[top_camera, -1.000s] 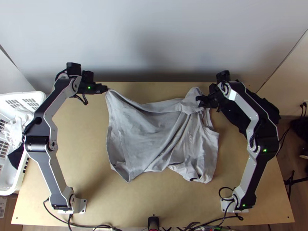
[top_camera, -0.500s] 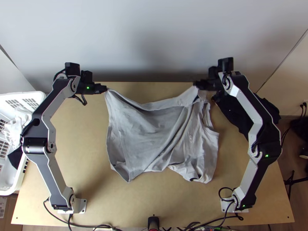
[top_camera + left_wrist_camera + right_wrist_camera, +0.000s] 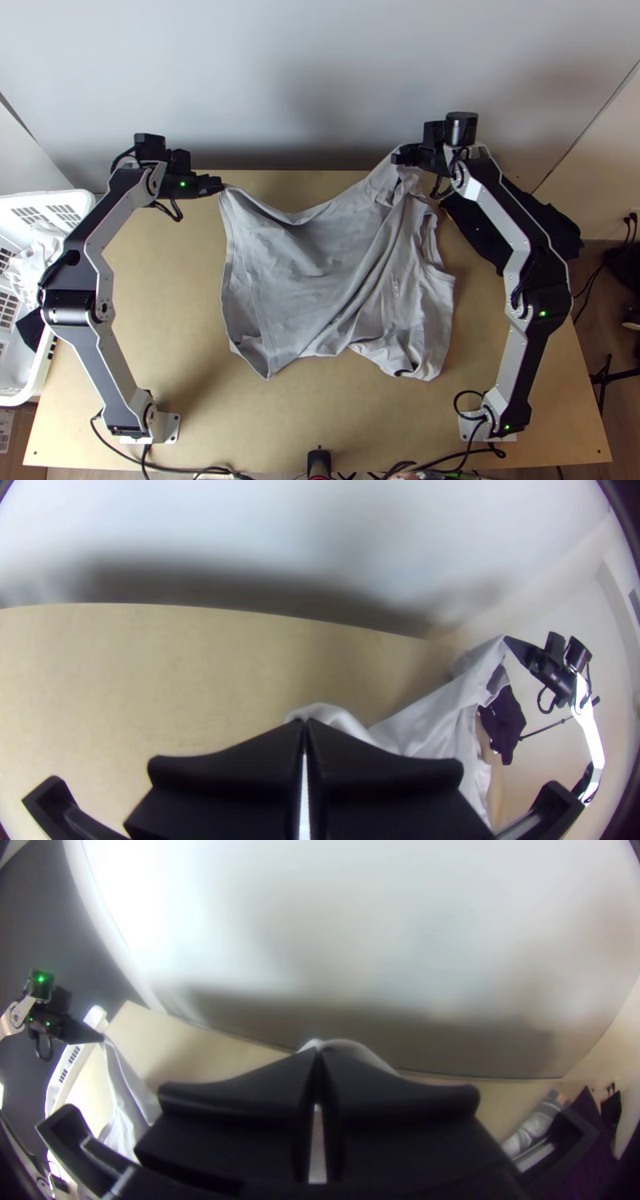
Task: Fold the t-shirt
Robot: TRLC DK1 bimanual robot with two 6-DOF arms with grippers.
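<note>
Shirt (image 3: 312, 256), partly spread and creased at mid-table (image 3: 168, 280). Left gripper (image 3: 221, 186) (ten o'clock) and right gripper (image 3: 397, 158) (one o'clock) are each clamped on its far edge, which sags between them, presumably for straightening before folding. Basket (image 3: 42, 364), nine o'clock, likely receives laundry.

In the top view, the left arm (image 3: 100, 352) bends outward from its base near 7 o'clock to its gripper (image 3: 218, 185) at 10, aimed toward 3, while the right arm (image 3: 524, 352) rises from near 5 to its gripper (image 3: 398, 157) near 1, aimed toward 9, both grippers' fingers pressed together.
</note>
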